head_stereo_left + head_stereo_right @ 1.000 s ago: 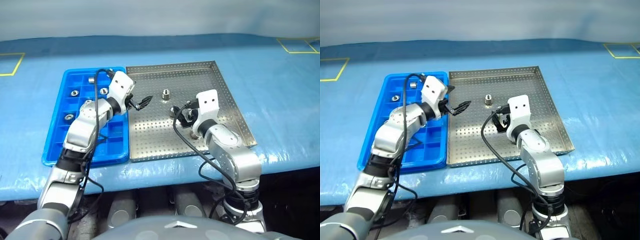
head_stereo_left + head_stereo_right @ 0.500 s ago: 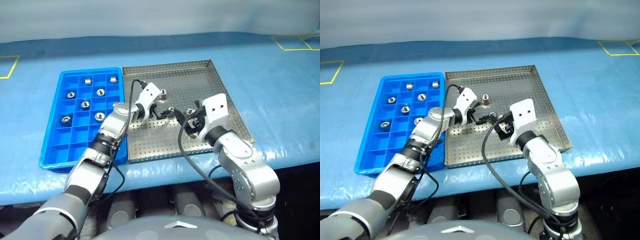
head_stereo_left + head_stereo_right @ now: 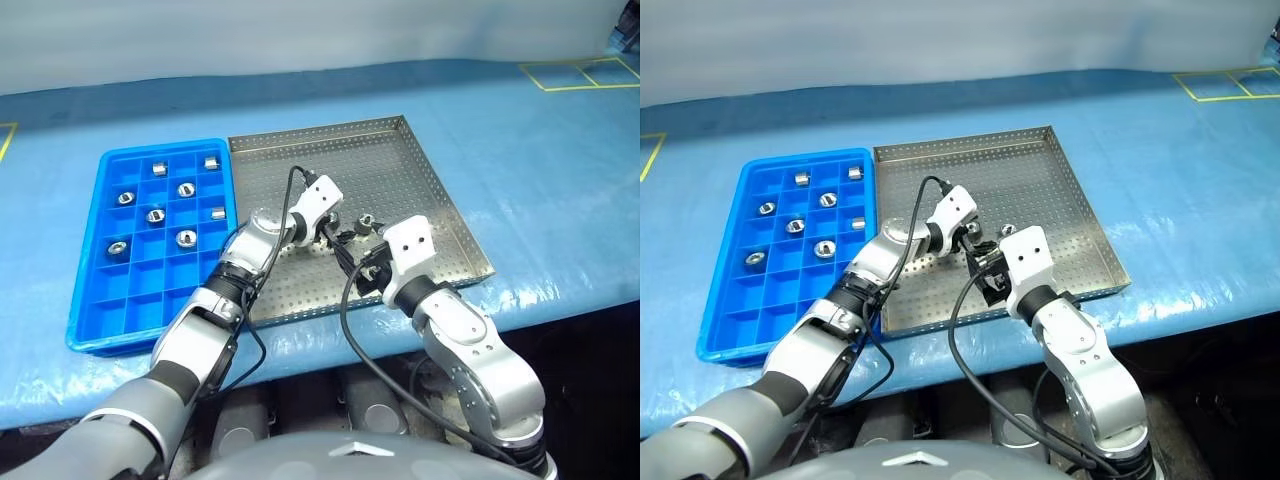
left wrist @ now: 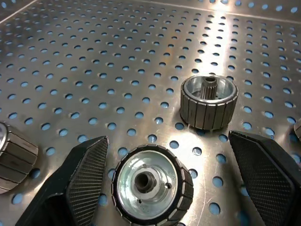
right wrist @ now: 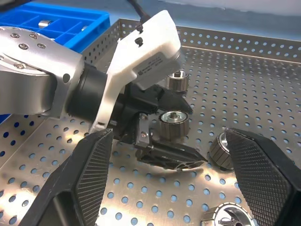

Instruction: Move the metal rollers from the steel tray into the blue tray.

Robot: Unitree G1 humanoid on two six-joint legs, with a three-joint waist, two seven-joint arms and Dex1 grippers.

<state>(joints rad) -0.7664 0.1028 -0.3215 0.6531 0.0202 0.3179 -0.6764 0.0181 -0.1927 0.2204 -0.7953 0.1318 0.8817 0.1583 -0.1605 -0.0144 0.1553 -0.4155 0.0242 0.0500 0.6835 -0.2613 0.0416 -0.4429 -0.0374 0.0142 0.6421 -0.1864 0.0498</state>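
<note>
Right gripper (image 5: 164, 183): nearest of all, low over the front part of the steel tray, pointing toward the left gripper; jaws spread wide, nothing between them.
Left gripper (image 4: 174, 179): down on the tray floor near its middle, jaws parted on either side of one roller without pinching it; one finger (image 4: 87, 174) sits just beside it, the other stands well apart.
Roller between the left jaws (image 4: 151, 184): upright on the perforated floor, its central hole facing up.
Other loose rollers: one (image 4: 209, 102) upright just beyond, at about 1 o'clock from the first in the left wrist view; another (image 4: 14, 157) stands upright at the edge of that view; two more (image 5: 221, 149) lie near the right gripper's fingers.
Steel tray (image 3: 400, 160): on the blue table cover, its left rim against the blue tray.
Blue tray (image 3: 90, 320): at 9 o'clock of the steel tray; eight rollers (image 3: 186, 238) sit singly in its far compartments, the near rows bare.
</note>
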